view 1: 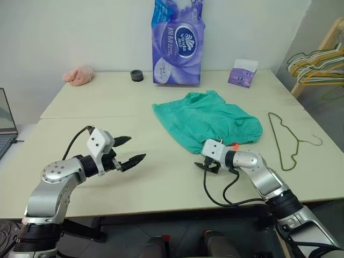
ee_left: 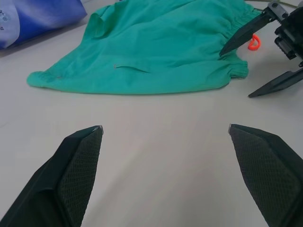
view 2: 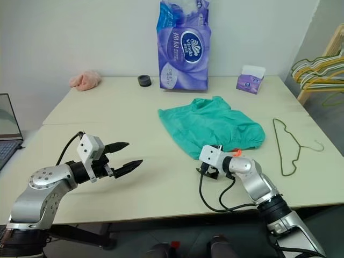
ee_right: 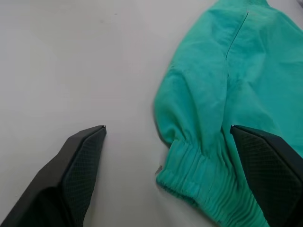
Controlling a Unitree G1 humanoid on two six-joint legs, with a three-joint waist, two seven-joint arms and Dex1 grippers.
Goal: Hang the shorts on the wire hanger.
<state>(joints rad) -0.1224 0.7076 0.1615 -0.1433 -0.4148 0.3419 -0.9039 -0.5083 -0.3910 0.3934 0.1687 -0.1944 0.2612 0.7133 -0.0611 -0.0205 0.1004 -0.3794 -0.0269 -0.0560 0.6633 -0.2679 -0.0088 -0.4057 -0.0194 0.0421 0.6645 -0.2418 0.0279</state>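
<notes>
Right arm reaches low over the desk (view 1: 80, 102); right gripper (view 1: 206, 167) spread wide, empty, at the waistband corner of the shorts (view 1: 207, 119), mid-desk. Left gripper (view 1: 129, 152) also wide apart, empty, hovering near the front edge. Wire hanger (view 1: 285, 141) lies flat near the right edge.
</notes>
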